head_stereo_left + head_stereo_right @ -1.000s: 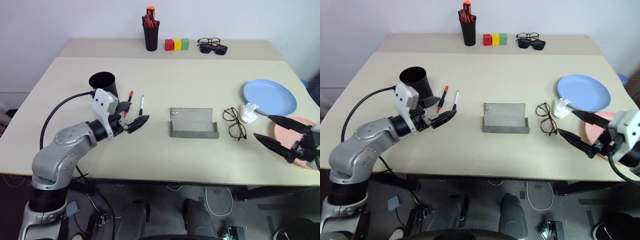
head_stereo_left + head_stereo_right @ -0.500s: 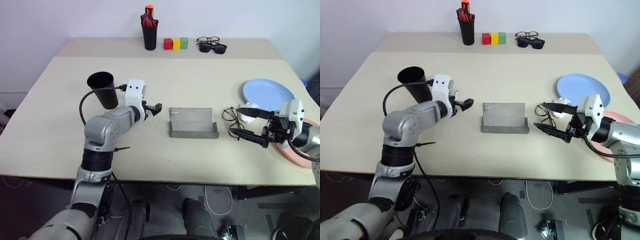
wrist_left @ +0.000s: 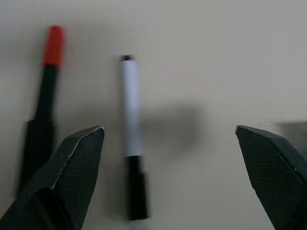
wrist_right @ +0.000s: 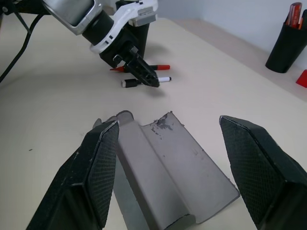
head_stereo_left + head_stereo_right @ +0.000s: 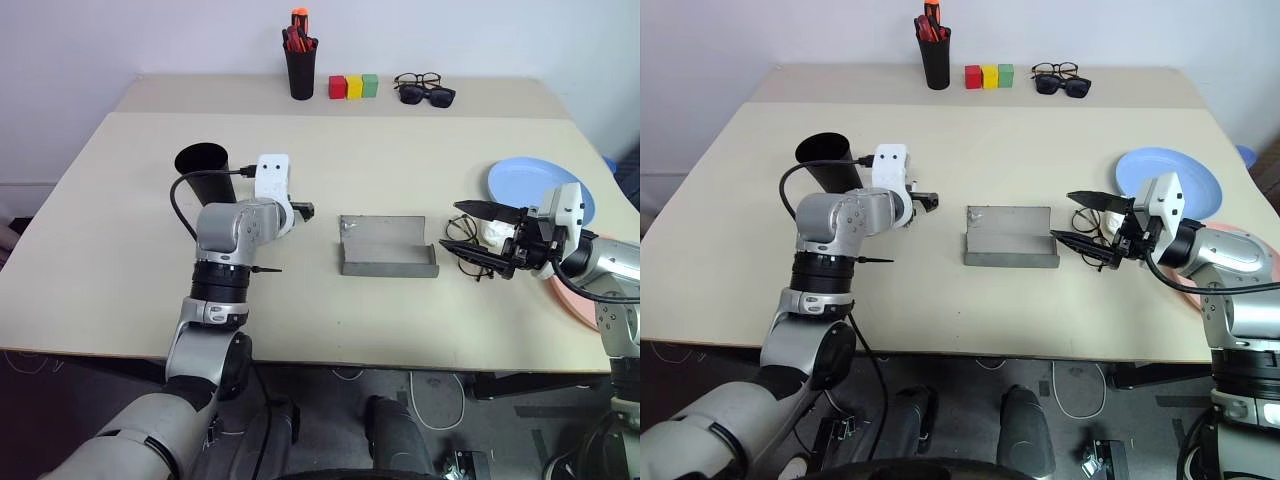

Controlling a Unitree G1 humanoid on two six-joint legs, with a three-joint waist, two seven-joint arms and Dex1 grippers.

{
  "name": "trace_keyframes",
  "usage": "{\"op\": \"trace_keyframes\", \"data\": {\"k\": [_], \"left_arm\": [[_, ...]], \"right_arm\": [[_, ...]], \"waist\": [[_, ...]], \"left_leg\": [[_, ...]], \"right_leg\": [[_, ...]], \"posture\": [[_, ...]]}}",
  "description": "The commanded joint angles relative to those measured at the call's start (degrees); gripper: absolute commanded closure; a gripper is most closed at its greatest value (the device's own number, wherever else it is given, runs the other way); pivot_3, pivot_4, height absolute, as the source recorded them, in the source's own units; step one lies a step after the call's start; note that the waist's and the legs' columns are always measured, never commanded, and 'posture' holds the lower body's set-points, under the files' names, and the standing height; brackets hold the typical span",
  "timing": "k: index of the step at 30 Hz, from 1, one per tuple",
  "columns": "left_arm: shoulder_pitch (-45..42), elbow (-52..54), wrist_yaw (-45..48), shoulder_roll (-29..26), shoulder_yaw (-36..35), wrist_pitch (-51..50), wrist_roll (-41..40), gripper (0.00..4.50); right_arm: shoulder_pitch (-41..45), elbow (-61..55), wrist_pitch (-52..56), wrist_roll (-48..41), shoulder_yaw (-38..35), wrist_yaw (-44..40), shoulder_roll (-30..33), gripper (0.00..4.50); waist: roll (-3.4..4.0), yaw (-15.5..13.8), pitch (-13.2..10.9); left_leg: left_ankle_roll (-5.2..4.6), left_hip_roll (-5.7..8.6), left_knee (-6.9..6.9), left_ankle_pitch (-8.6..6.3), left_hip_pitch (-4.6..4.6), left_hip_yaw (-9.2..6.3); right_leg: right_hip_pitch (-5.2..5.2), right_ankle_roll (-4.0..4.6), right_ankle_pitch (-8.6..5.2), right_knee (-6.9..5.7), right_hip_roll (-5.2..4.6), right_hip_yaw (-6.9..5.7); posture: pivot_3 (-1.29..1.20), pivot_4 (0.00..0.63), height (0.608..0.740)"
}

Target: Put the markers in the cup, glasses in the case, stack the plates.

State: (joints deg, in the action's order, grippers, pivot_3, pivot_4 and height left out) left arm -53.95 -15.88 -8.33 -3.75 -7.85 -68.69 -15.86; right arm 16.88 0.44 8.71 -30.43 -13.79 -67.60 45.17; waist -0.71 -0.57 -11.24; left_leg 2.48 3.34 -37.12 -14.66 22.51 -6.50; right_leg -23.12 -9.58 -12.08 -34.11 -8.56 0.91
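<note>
Leftmost, the cup (image 5: pixel 204 172) stands on the table (image 5: pixel 120 260), mouth up. Just beside it the left gripper (image 3: pixel 177 158) hangs low over the markers, jaws spread wide, nothing between them. The red-capped marker (image 3: pixel 45 91) and the white marker (image 3: pixel 130 120) lie side by side on the tabletop, close but apart; whether a fingertip touches either is hard to say from this angle.

Centre: the case (image 5: pixel 388 246) lies open, lid folded back, inside bare.

Right of it the glasses (image 5: pixel 463 240) rest flat on the table with a crumpled white scrap (image 5: pixel 492 229) at their far side. The right gripper (image 5: pixel 478 235) sits over the glasses, jaws apart, gripping nothing. Beyond it, the light blue plate (image 5: pixel 530 180); the pink plate (image 5: pixel 570 305) lies nearer the table edge, mostly hidden by the arm.

Back edge: pen holder (image 5: pixel 301 70) with red and orange pens, three coloured blocks (image 5: pixel 354 87), spare eyeglasses (image 5: pixel 417 81) and sunglasses (image 5: pixel 428 96).
</note>
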Motion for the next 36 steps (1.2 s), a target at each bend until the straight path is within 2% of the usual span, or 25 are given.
{"op": "trace_keyframes", "data": {"k": [1,6,8,10,16,17,21,23,25,26,29,30,33,36], "left_arm": [[-2.87,-3.23,-1.19,0.60,-2.04,0.37,1.16,0.00],[-5.96,-13.28,-3.01,3.41,-5.75,3.88,1.37,0.00],[-7.47,-16.72,-4.55,4.32,-7.72,4.93,1.35,0.54],[-8.76,-18.78,-4.90,4.65,-8.25,6.16,1.49,1.24],[-10.74,-21.65,-6.64,4.34,-9.81,7.60,1.75,4.31],[-10.82,-21.34,-7.06,4.30,-9.75,7.36,1.92,4.42],[-10.67,-19.69,-6.74,4.27,-8.72,5.80,2.05,4.42],[-9.48,-15.22,-4.11,4.44,-6.42,5.73,1.71,4.42],[-6.60,-6.61,2.62,3.81,-0.86,9.19,1.28,4.42],[-5.09,-2.49,4.91,3.51,1.27,12.11,1.53,4.42],[1.63,11.47,8.58,-0.28,9.31,34.05,9.11,4.42],[2.91,14.33,9.55,-1.35,10.14,37.08,9.98,4.42],[5.07,17.02,9.61,-5.15,10.25,45.19,13.69,4.42],[6.44,14.27,5.51,-9.02,8.85,53.01,19.19,4.42]], "right_arm": [[-0.36,-0.88,-1.34,-0.23,-1.34,0.55,-0.41,1.13],[-1.28,-1.07,-1.85,-0.05,-1.37,1.24,-0.63,1.13],[-1.65,-1.15,-2.02,0.05,-1.46,1.46,-0.70,1.07],[-2.07,-1.25,-2.18,0.08,-1.60,1.58,-0.67,1.07],[-2.61,-1.45,-2.30,-0.08,-1.78,2.07,-0.49,1.07],[-2.63,-1.38,-2.37,-0.06,-1.79,2.18,-0.53,1.07],[-2.61,-0.72,-2.82,0.12,-1.71,2.61,-0.93,1.07],[-2.42,-0.47,-2.88,0.23,-1.49,2.85,-1.12,1.07],[-2.11,-0.26,-2.84,0.26,-1.33,3.03,-1.36,1.07],[-1.96,-0.15,-2.80,0.19,-1.33,3.12,-1.53,1.07],[-1.08,0.63,-2.87,0.17,-1.14,3.52,-2.15,1.07],[-0.52,1.01,-2.87,0.10,-1.03,3.75,-2.50,1.07],[1.29,1.79,-2.36,-0.57,-0.53,4.21,-3.82,1.07],[2.85,2.48,-2.30,-0.37,0.22,4.40,-5.44,1.07]], "waist": [[0.00,0.00,0.00],[0.00,-0.23,0.00],[0.00,-0.17,0.00],[0.00,-0.18,0.00],[0.00,-0.19,0.00],[0.00,-0.19,0.00],[0.00,-0.08,0.00],[-0.01,-0.06,-0.01],[-0.02,0.00,-0.01],[-0.02,0.00,-0.01],[-0.03,0.28,-0.03],[-0.03,0.40,-0.03],[-0.02,0.46,-0.02],[0.00,0.32,-0.01]], "left_leg": [[0.00,0.00,0.00,0.00,0.00,0.00],[0.01,0.03,-0.01,0.00,0.00,-0.01],[0.04,0.03,-0.04,0.02,-0.01,-0.02],[0.05,0.04,-0.05,0.03,-0.02,-0.02],[0.07,0.04,-0.05,0.04,-0.02,-0.02],[0.07,0.04,-0.05,0.04,-0.02,-0.02],[0.07,0.04,-0.04,0.04,-0.02,-0.02],[0.07,0.04,-0.04,0.04,-0.02,-0.02],[0.08,0.04,-0.03,0.04,0.00,-0.02],[0.08,0.04,-0.02,0.04,0.01,-0.02],[0.39,0.04,0.07,0.22,0.05,0.02],[0.45,0.02,0.10,0.25,0.04,0.06],[0.48,0.00,0.12,0.27,0.02,0.08],[0.28,0.00,0.08,0.17,-0.05,0.08]], "right_leg": [[0.00,0.00,0.00,0.00,0.00,0.00],[0.02,-0.02,0.00,0.00,-0.02,-0.01],[0.04,-0.13,-0.02,0.00,-0.02,-0.01],[0.05,-0.24,-0.07,0.00,-0.02,-0.01],[0.06,-0.27,-0.07,-0.01,-0.02,0.00],[0.06,-0.25,-0.06,-0.01,-0.02,0.00],[0.05,-0.21,-0.03,-0.01,-0.02,0.00],[0.05,-0.22,-0.03,0.00,-0.02,0.00],[0.04,-0.20,-0.02,0.00,-0.02,0.00],[0.02,-0.15,0.01,0.00,-0.02,0.01],[-0.10,-0.07,0.05,0.02,-0.01,0.08],[-0.14,-0.04,0.07,0.00,0.00,0.13],[-0.15,0.02,0.10,0.01,0.02,0.15],[-0.06,0.05,0.13,-0.01,0.01,0.15]], "posture": [[0.00,0.150,0.739],[0.00,0.150,0.739],[0.00,0.150,0.739],[0.00,0.150,0.739],[0.00,0.150,0.739],[0.00,0.150,0.739],[0.00,0.150,0.739],[0.00,0.150,0.739],[0.00,0.150,0.739],[0.00,0.150,0.739],[0.00,0.150,0.739],[0.00,0.150,0.739],[0.00,0.150,0.739],[0.00,0.150,0.739]]}}
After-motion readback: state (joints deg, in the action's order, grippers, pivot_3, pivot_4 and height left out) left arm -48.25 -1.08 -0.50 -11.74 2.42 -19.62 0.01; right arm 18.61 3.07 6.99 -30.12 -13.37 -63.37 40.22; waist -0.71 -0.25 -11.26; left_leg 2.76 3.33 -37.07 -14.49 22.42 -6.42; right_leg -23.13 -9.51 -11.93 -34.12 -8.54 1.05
